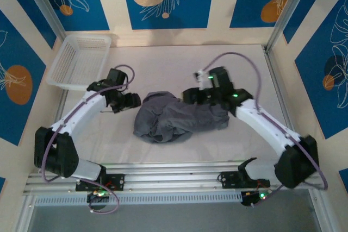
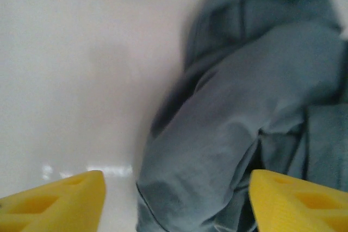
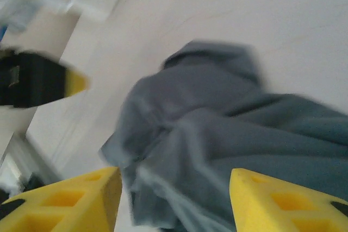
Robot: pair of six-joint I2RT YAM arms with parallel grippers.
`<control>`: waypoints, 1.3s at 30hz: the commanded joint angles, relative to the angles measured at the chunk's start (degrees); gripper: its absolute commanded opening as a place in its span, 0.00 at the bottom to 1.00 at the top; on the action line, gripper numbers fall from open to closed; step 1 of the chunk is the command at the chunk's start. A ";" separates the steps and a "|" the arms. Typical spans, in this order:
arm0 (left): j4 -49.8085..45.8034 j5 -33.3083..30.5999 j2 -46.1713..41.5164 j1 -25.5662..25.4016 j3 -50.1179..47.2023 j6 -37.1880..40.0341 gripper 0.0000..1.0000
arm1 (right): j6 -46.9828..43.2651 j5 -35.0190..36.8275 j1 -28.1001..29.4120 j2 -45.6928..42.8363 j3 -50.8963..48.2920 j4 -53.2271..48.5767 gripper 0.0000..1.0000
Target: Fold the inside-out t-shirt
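Checking in from the remote station, folding job barely started. The inside-out t-shirt point(image 1: 176, 117) is lying in a crumpled heap in the middle of the table point(image 1: 163, 63), seams showing, nothing flat yet. The heap is running roughly side to side across the table, with its left end sagging a little toward the arm bases.

Both grippers are sitting on the far side of it, one toward each end. I'm seeing the left gripper point(image 1: 130, 101) just beside the shirt's left end, over bare table. From its wrist camera the yellow fingers point(image 2: 60, 199) are spread wide with nothing pinched, and the cloth is lying ahead and off toward the right finger's side. The right gripper point(image 1: 190, 95) is hanging over the far edge of the heap, right of middle. Its fingers point(image 3: 81, 199) are also standing wide apart and gripping nothing, with the bunched cloth straight ahead in the gap.

So I'm reckoning the right arm is the higher one, well above the fabric, while the left needs to slide inward toward the shirt before closing on anything. The white basket point(image 1: 73, 61) is sitting well apart in the far left corner, out of the way.
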 commanded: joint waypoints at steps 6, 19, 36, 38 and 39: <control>8.94 9.13 6.07 0.05 -4.63 -6.49 0.64 | -11.69 5.50 8.13 14.26 2.09 -3.83 0.64; 5.96 14.05 5.63 1.80 5.02 -2.78 0.00 | -12.15 -1.14 -0.80 6.44 4.93 -2.18 0.00; -0.79 8.41 16.78 -9.74 8.40 5.95 0.63 | 18.34 9.18 -25.07 -15.19 -16.32 2.24 0.00; -1.05 7.25 19.34 -10.31 8.54 7.10 0.59 | 21.35 8.62 -27.63 -14.00 -13.13 -1.22 0.00; -1.15 6.92 19.96 -10.37 8.57 7.56 0.57 | 22.16 8.54 -28.61 -13.67 -11.51 -2.55 0.00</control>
